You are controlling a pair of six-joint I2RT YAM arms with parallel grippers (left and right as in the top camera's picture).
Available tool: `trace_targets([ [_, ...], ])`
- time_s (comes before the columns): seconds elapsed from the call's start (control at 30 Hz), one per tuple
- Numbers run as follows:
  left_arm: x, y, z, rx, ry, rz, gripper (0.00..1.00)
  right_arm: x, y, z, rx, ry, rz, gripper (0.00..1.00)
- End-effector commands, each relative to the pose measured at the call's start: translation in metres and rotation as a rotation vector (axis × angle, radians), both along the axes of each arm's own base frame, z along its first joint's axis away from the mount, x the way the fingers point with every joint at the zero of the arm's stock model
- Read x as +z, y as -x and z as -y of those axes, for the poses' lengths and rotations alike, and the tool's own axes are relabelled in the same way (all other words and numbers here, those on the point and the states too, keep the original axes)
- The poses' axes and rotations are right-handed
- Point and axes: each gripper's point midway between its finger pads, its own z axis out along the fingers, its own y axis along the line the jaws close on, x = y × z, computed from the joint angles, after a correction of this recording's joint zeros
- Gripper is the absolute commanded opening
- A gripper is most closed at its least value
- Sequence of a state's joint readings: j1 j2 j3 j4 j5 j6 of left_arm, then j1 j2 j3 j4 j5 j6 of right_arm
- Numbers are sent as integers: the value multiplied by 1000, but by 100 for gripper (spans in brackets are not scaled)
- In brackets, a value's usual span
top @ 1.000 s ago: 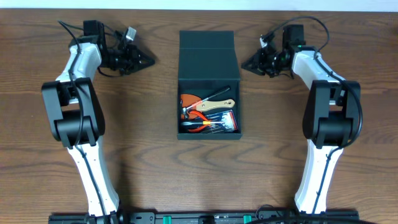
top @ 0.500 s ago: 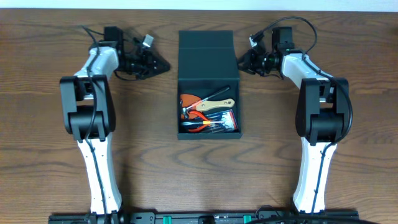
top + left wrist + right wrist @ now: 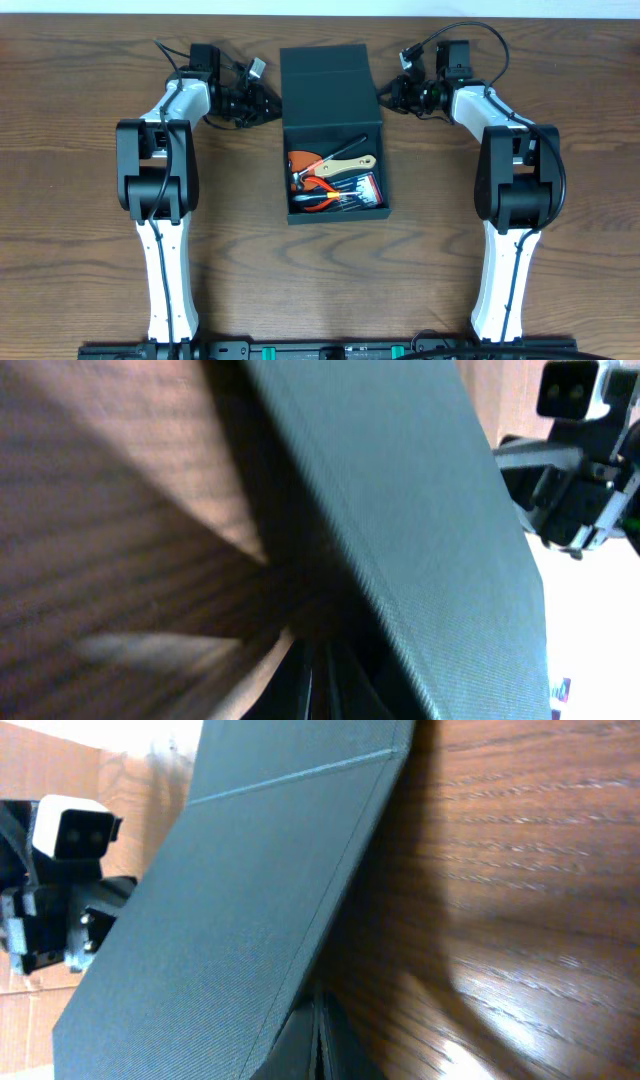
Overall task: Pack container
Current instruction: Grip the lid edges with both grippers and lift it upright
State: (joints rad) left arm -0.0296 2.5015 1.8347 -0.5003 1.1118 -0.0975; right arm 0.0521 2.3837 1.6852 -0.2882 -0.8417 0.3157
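Note:
The dark teal container (image 3: 335,215) stands open at mid-table, with its flap lid (image 3: 325,85) laid back behind it. Inside lie a hammer with a red and black handle, orange pliers (image 3: 305,162) and other small tools. My left gripper (image 3: 272,103) is shut, and its tips are at the lid's left edge. My right gripper (image 3: 384,97) is shut at the lid's right edge. In the left wrist view the lid (image 3: 430,510) slopes over my closed gripper (image 3: 312,690). In the right wrist view the lid (image 3: 230,910) lies just above my closed gripper (image 3: 320,1040).
The wooden table (image 3: 80,200) stretches out on both sides of the container. The other arm shows beyond the lid in each wrist view, the right one (image 3: 580,470) and the left one (image 3: 60,890). Cables loop off both wrists near the table's far edge.
Both grippers have moved inward from the sides to the lid's left and right edges. The lid looks slightly shifted or raised. The tools in the box have not moved.

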Motion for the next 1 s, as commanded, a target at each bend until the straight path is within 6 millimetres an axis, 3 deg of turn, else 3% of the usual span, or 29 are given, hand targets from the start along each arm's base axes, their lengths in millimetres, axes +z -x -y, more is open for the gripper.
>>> trace_targets([
  [0.0, -4, -4, -2, 32, 12, -29, 6, 3, 6, -14, 44, -52, -7, 1],
  [0.27, -5, -10, -15, 76, 4, -50, 6, 3, 7, -14, 43, -52, -12, 1],
  [0.47, 38, -17, 1, -10, 214, 77, 6, 9, 10, -18, 51, -108, -38, 1],
  [0.63, 56, -25, 4, 4, 268, 57, 5, 18, 15, -23, 44, -185, -110, 1],
  [0.83, 73, -19, 11, -32, 316, 53, 5, 43, 18, -27, 75, -232, -88, 1],
  [0.97, 104, -22, 10, -31, 299, 126, 6, 74, 13, -25, 60, -205, -17, 1],
])
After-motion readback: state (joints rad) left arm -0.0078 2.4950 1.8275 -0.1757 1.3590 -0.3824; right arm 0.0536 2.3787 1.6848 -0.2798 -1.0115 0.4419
